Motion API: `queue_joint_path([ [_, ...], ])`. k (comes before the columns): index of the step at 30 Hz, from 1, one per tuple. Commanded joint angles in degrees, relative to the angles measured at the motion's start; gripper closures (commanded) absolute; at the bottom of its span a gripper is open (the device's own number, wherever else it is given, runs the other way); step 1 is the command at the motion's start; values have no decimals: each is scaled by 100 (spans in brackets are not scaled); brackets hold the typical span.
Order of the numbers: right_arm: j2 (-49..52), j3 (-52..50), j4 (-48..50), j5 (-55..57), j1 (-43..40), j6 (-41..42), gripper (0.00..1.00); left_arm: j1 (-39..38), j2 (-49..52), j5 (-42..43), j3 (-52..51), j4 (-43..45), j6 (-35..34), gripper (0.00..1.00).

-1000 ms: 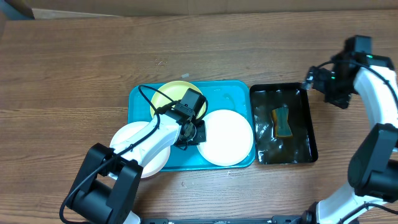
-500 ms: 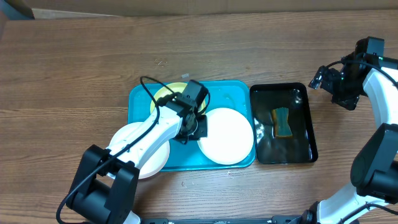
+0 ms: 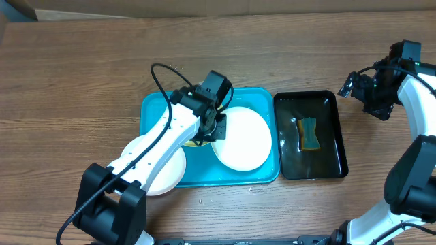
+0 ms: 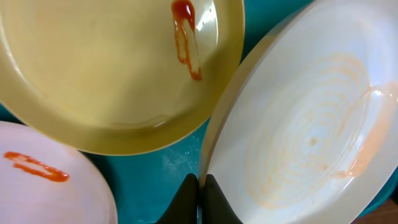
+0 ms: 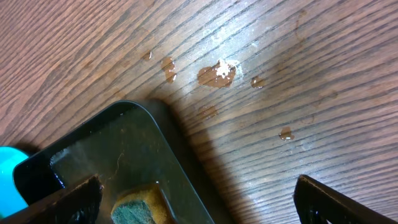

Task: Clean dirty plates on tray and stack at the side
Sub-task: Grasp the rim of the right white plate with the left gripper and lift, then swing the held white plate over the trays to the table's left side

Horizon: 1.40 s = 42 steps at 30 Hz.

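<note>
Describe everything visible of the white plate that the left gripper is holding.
The white plate is round, shallow and glossy, with faint orange smears swirled across its face and a darker streak near one edge. It lies over the right half of the turquoise tray. The left gripper pinches its left rim, close beside the yellow plate. That side looks slightly tipped up, though this is not certain.
</note>
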Motion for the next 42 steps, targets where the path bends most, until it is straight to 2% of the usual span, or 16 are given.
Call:
queue_joint_path([
  [1,-7,168,33,-50,-9,4,0,4,26,-446,575,-186,153,96],
  [6,-7,168,35,-50,-9,2,0,-74,28,-492,1316,-254,262,96],
  [11,-7,168,33,-50,-9,4,0,-409,28,-673,1453,317,264,96],
  [15,-7,168,33,-50,-9,4,0,-905,33,-1429,1451,730,291,96],
  [23,-7,168,35,-50,-9,4,0,-2076,35,-3244,1451,1370,988,96],
  [32,-7,168,33,-50,-9,4,0,-3471,35,-5316,1451,2017,2492,96],
  [42,-7,168,35,-50,-9,2,0,-4155,35,-6249,1451,2785,3978,96],
])
